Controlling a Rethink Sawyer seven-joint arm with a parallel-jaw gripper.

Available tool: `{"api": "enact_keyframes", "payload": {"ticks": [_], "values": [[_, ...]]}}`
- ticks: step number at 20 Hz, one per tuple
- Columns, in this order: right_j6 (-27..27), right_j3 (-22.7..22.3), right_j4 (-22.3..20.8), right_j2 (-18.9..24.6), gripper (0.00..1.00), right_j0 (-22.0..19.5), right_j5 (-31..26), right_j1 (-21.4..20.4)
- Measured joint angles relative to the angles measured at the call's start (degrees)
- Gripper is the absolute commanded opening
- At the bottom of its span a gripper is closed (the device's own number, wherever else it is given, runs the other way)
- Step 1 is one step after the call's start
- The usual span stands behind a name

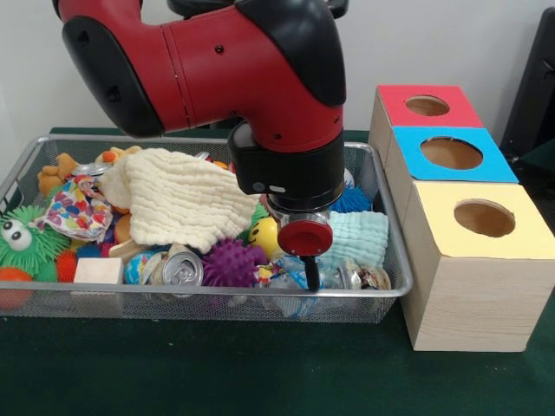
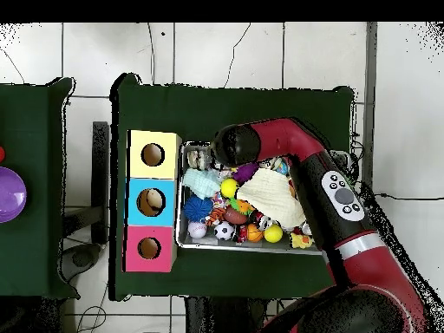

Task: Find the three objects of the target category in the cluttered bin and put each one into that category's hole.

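The dark green table cover (image 1: 260, 373) fills the lower frame; on it, at the right, stands the pale wooden box (image 1: 473, 286) with red, blue and yellow holed tops. Left of it lies the wire mesh bin (image 1: 52, 305) — crammed with toys, cloths and a can. The gripper (image 1: 310, 276) is lowered into its right part; its state cannot be told. Nothing is seen delivered — the target objects are taken to remain in the bin.

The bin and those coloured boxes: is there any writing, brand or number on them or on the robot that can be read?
No text can be read anywhere.
The drink can in the bin: any print is too blurred to read.
The patterned cloth: only coloured shapes, no words.
The boxes and arm: no lettering shows.
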State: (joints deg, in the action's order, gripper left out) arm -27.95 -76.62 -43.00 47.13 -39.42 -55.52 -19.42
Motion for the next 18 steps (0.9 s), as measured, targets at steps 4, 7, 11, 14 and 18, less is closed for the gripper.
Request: {"api": "enact_keyframes", "payload": {"ticks": [4, 7, 11, 14, 18], "values": [[0.0, -0.02, 0.07, -0.07, 1.0, 0.04, -0.04, -0.06], [0.0, -0.02, 0.08, -0.14, 1.0, 0.08, -0.04, -0.08], [0.0, -0.01, 0.08, -0.36, 1.0, 0.26, -0.05, -0.18], [0.0, 0.06, 0.11, -0.74, 1.0, 0.58, -0.11, -0.37], [0.0, 0.51, 0.25, -1.62, 1.0, 1.36, -0.57, -0.7]]}}
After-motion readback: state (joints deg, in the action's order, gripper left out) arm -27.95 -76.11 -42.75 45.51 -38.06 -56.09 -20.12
